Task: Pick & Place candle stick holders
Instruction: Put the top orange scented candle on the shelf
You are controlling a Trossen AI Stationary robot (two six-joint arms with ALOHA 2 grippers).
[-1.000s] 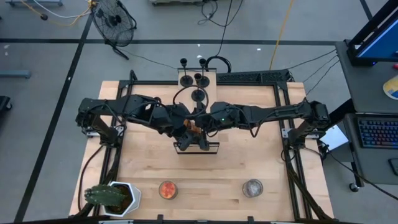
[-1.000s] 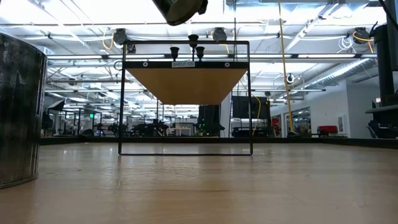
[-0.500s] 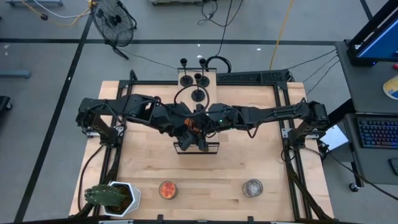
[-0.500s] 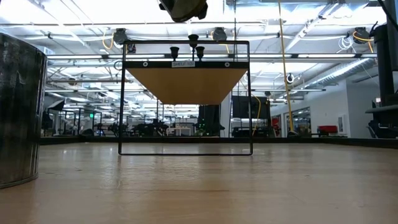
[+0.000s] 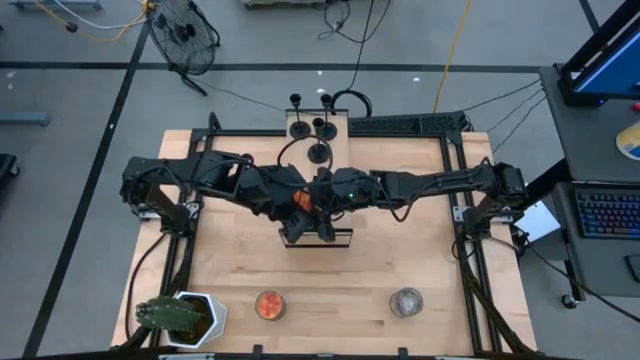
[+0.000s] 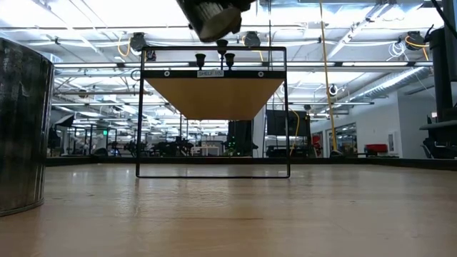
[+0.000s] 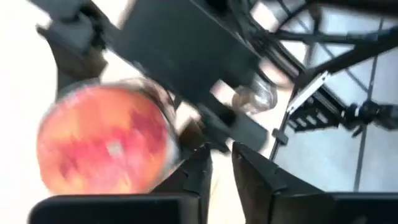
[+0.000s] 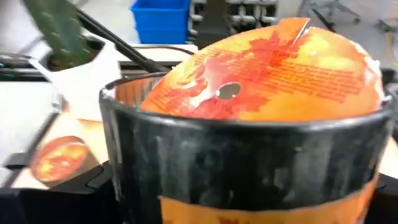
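Several small black candle stick holders stand on their disc bases on the wooden shelf top at the table's far middle. They also show in the low view. Both arms meet over the table's middle, near side of the shelf. My right gripper is shut on a dark glass candle jar with an orange lid, held high above the table. My left gripper is right beside that jar, its fingers close together with nothing between them. My right gripper holds the candle jar by its dark glass wall. The jar fills the wrist view and hides the fingers, so the place of contact does not show. The jar is lifted clear of the table, its orange lid on top.
The shelf is a black metal frame with a raised wooden top. Near the table's front edge stand a potted cactus, an orange-topped candle jar and a greyish jar. A dark jar stands close to the low camera.
My right gripper has come down a little with the candle jar. In the low view the jar has come slightly lower. The holders on the shelf have stayed where they were.
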